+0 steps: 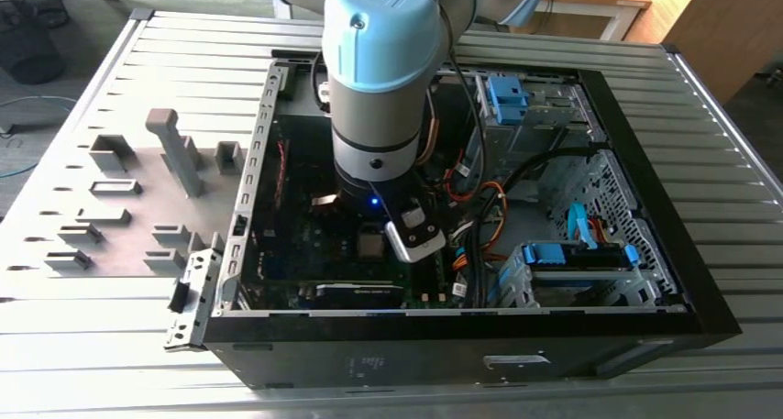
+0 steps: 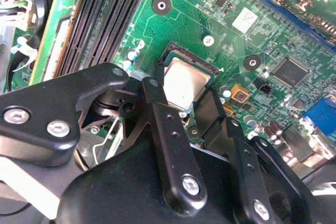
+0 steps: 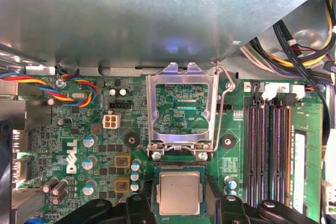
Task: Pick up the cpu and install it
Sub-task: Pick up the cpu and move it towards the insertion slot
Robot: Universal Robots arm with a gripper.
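1. So, the cpu (image 3: 179,192) is lying flat in the socket (image 2: 173,51) on the motherboard (image 3: 52,145), silver top up. To me it looks squared up with the black socket frame, edges parallel, but that's a read, not a fact.
2. The gripper (image 3: 181,205) is right over it and straddles it from two opposite sides. You get the same picture in the second wrist view: cpu (image 2: 186,82), gripper (image 2: 181,100). Honestly I can't tell whether it's clamped on the chip or just sitting loose around it.
3. The relation that matters is that the chip is dead centre under the gripper, not off to either side. It's square, so there's no long axis to line up. My guess is that anything from here runs straight along the arm's own line.
4. The first wrist view is the one to check for the bracket (image 3: 181,106). It's flipped open just beyond the cpu and isn't over it, with the lever (image 3: 227,103) swung up beside it. The RAM slots (image 3: 268,150) run alongside.
5. The second wrist view comes in at a slant, so you get the socket's corner and how level the chip sits.
6. The exterior view gives the big picture. The arm (image 1: 380,80) reaches straight down into the open case (image 1: 428,355), which lies on the ribbed surface (image 1: 98,346). Grey holders (image 1: 110,153) sit outside the case on the exterior view's left.
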